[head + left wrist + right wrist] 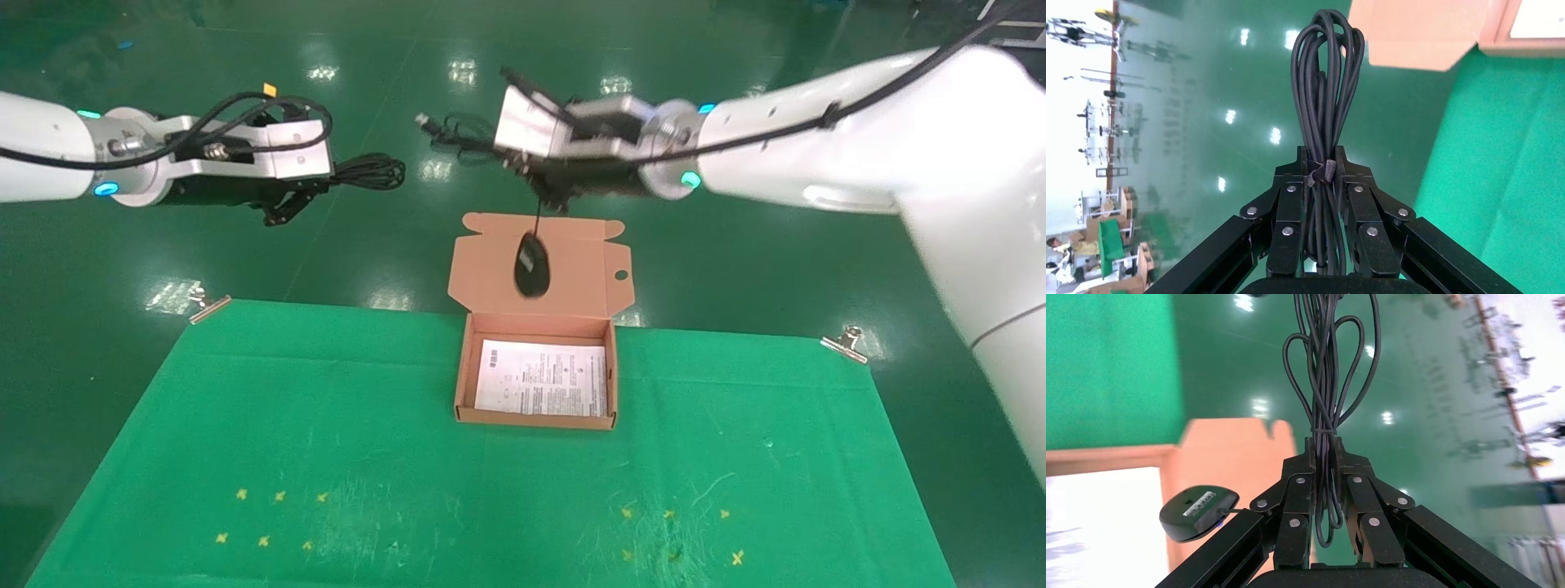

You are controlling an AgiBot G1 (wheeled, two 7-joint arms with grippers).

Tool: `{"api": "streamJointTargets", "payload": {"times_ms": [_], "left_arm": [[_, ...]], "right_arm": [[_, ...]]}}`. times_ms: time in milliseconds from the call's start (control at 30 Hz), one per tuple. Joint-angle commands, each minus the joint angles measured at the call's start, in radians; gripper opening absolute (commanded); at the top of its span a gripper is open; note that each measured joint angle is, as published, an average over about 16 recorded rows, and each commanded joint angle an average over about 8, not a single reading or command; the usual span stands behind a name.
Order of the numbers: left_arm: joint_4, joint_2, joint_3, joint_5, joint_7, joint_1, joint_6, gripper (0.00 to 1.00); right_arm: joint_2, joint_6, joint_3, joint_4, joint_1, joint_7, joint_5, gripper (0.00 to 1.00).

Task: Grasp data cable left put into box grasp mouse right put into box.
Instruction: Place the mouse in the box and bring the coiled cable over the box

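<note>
Left claw (1324, 245) clenched on the thin black data cable (1326, 92), a long flat bundle, pinched right at its small tie so the loops stay gathered and cannot unravel. Held high and out to the left, off beyond the far edge of the worktop (327, 425), well apart from the small shallow orange-brown cardboard box (466, 367); probably waiting its turn, clear of the other arm.

Right claw (1327, 530) likewise clenched, but not on the mouse body: grips the coiled thin black cord (1327, 386) of the small black oval wired mouse (531, 264) at its tie, with the USB plug end poking out leftward in the head view. Mouse dangles below on a short free run of cord, underside label showing, hanging in front of the raised hinged lid (572, 261) with its single round hole. Not yet inside the tray, where only a white printed leaflet (543, 376) lies flat on the bottom.

Box sits at the far middle of the green-clothed worktop, lid thrown back past the edge, opening left fully free for both drops.

Judged from this: neither item delivered yet; mouse closer to going in. Likely concern is swing, since a body hung on cord may catch the lid or land astride the box wall unless lowered over the tray centre before release.
</note>
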Motion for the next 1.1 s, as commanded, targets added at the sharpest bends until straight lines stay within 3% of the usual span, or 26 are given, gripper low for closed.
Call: {"api": "streamJointTargets", "payload": {"times_ms": [33,500,800,1100], "left_arm": [[-0.014,-0.008,0.006,0.012,-0.017,0.01,0.008,0.0],[-0.16,-0.087,0.03,0.119,-0.191,0.046,0.07,0.0],[-0.205,-0.098,0.032,0.141,-0.232,0.058,0.076,0.0],[-0.218,-0.101,0.033,0.148,-0.245,0.062,0.078,0.0]], "right_arm": [[-0.003,-0.005,-0.014,0.003,-0.015,0.003,0.01,0.0],[-0.014,0.06,-0.198,0.022,-0.076,0.082,0.093,0.0],[-0.015,0.126,-0.318,0.011,-0.103,0.127,0.179,0.0],[-0.016,0.172,-0.416,-0.09,-0.142,0.197,0.245,0.0]]}}
